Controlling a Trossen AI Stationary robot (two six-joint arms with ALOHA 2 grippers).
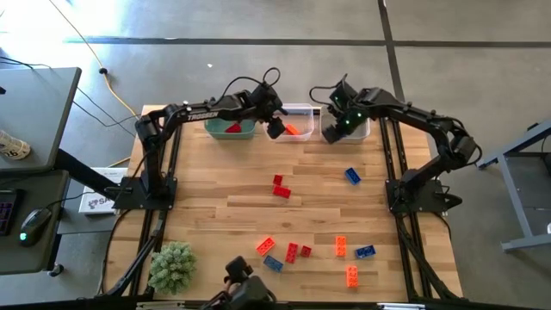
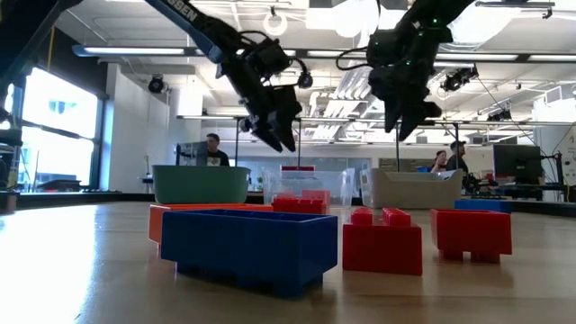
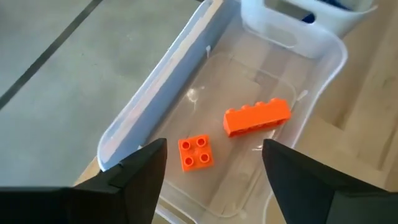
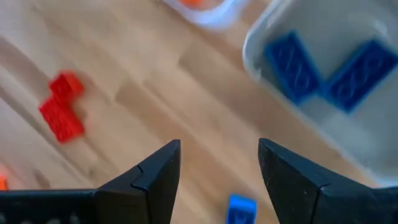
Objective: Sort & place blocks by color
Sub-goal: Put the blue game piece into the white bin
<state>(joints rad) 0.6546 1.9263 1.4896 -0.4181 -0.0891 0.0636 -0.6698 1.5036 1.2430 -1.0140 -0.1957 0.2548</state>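
Observation:
Three bins stand along the table's far edge: a green bin (image 1: 231,127) with a red block in it, a clear bin (image 3: 155,87), and a grey bin (image 4: 323,124). My left gripper (image 3: 214,147) hangs open above the clear bin, where a small orange block (image 3: 195,152) and a long orange block (image 3: 257,117) lie on the floor. My right gripper (image 4: 219,146) is open above the table beside the grey bin, which holds two blue blocks (image 4: 292,65). Several red, orange and blue blocks (image 1: 293,251) lie scattered on the table.
A pair of red blocks (image 1: 280,187) and a blue block (image 1: 353,175) lie mid-table. The others cluster toward the near edge, as does a fuzzy green ball (image 1: 172,265) at the near left. The arm stands (image 1: 138,194) flank the wooden table.

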